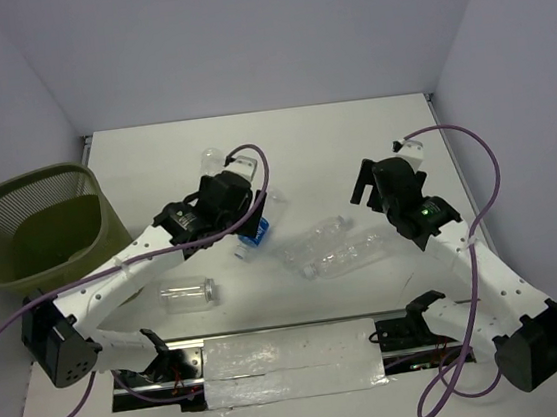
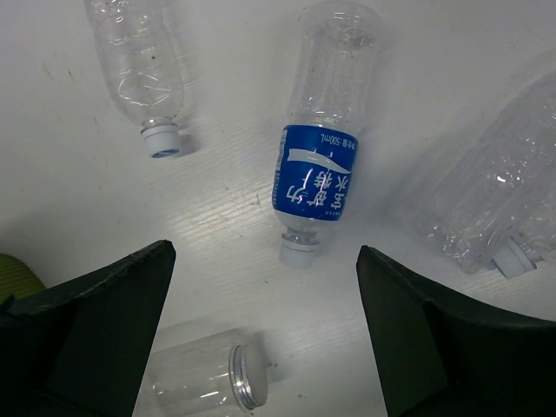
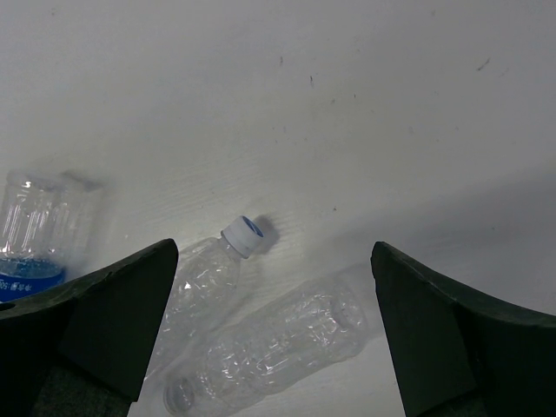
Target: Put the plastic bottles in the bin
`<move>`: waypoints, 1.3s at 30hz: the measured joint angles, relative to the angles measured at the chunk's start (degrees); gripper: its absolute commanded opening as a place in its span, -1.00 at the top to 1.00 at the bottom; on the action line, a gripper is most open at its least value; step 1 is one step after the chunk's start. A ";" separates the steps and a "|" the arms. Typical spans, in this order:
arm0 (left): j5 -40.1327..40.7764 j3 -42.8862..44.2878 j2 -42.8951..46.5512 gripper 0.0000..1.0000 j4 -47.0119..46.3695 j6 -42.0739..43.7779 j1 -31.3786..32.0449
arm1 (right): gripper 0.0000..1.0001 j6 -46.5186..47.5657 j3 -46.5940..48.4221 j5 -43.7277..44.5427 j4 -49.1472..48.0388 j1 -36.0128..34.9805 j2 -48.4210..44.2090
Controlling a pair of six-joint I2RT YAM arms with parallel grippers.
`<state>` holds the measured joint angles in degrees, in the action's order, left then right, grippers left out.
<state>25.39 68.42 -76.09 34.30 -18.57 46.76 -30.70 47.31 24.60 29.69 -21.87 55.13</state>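
The blue bottle (image 2: 317,178) lies on its side in the middle of the tabletop (image 1: 331,142). The left jaws hang over it, spread wide and empty, with only its cap end between them. A grip that low on the neck would likely let the body swing or slip out. Higher up, the thin clear wall may buckle and squirt free if squeezed off-centre. Being round, it can roll away at a one-sided touch.

The jar (image 2: 204,378) lies just near-side of the blue bottle, close to one finger, so a descent could knock it. A far bottle (image 2: 139,61) lies apart beyond them. To the right, two ribbed bottles (image 3: 278,343) lie side by side, touching or nearly so, under the right jaws, which are also wide and empty. Lifting one probably sets the other rolling.

The bin (image 1: 38,221) stands at the tabletop's left edge, well apart from every bottle. I cannot tell whether it rests on the tabletop or beside it. Its rim is high, so a low carry would strike the mesh wall and might shove the bin.

The left arm (image 1: 133,260) lies between the bottles and the bin. The right arm (image 1: 465,258) would therefore have to cross its space, risking a clash or a snag on the purple cable (image 1: 263,170). Bare tabletop lies beyond the bottles, and walls close three sides.
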 measured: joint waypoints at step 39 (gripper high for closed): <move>10.10 48.43 -57.72 -0.98 12.79 -13.75 -24.59 | -1.00 -1.25 -0.57 -1.25 2.71 0.00 -3.23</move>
<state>35.48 116.86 -133.82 47.09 -32.32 22.17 -31.94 46.74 23.35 32.40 -21.87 51.90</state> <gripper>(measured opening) 0.994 0.997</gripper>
